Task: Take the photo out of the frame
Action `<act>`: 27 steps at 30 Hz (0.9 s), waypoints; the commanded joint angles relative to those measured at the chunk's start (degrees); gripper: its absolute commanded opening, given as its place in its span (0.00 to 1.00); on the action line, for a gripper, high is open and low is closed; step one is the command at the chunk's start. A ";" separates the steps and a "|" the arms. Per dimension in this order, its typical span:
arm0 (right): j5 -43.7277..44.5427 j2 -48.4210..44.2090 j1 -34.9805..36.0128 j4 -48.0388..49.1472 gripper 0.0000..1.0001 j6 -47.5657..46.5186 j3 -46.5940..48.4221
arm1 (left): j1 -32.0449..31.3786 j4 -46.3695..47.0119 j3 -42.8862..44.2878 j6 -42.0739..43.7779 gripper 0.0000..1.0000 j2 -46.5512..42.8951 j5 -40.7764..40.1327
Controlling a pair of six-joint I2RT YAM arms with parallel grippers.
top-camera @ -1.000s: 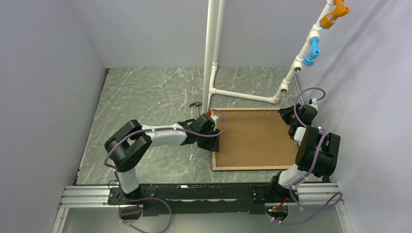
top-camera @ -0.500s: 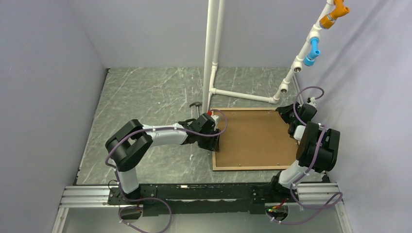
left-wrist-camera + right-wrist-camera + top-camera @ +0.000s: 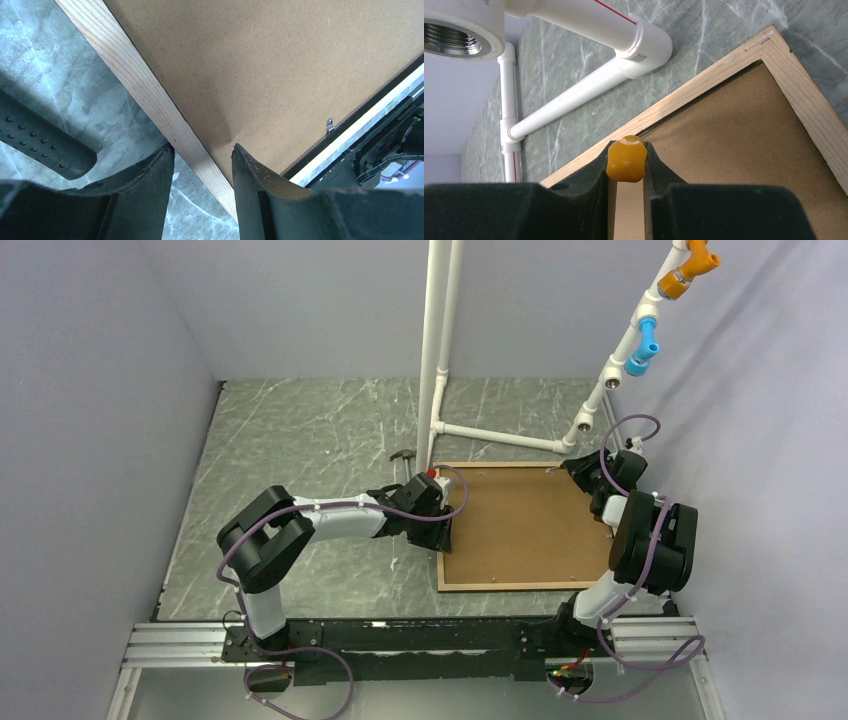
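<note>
Top view: left tool point(image 3: 445, 535), jaws apart astride the frame point(image 3: 500, 586), should pin it firmly; right tool point(image 3: 576, 468) clamps a yellow knob point(image 3: 625, 159).

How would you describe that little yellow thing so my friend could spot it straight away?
Find the frame lying face-down on the marbled table, its brown back up. Near its far right corner, beside the white pipes, the right gripper is shut on a rounded yellow nub. Nothing else down there is yellow.
</note>
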 commanded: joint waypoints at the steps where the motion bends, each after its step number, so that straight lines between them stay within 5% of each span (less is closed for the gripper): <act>1: 1.68 -1.82 1.43 -6.12 0.00 -2.33 2.13 | -0.24 -0.16 0.07 0.90 0.51 1.80 0.20; 9: 7.84 -11.71 3.27 -18.35 0.00 -3.89 5.76 | -0.27 -0.26 -0.08 0.78 0.52 1.04 -0.51; 19: 40.09 -33.25 3.59 -46.83 0.00 9.14 3.02 | -0.20 0.66 0.16 0.28 0.60 1.36 0.67; 27: 54.96 -37.03 3.56 -65.13 0.00 18.80 2.47 | -0.25 -1.02 1.09 -0.39 0.66 2.14 1.64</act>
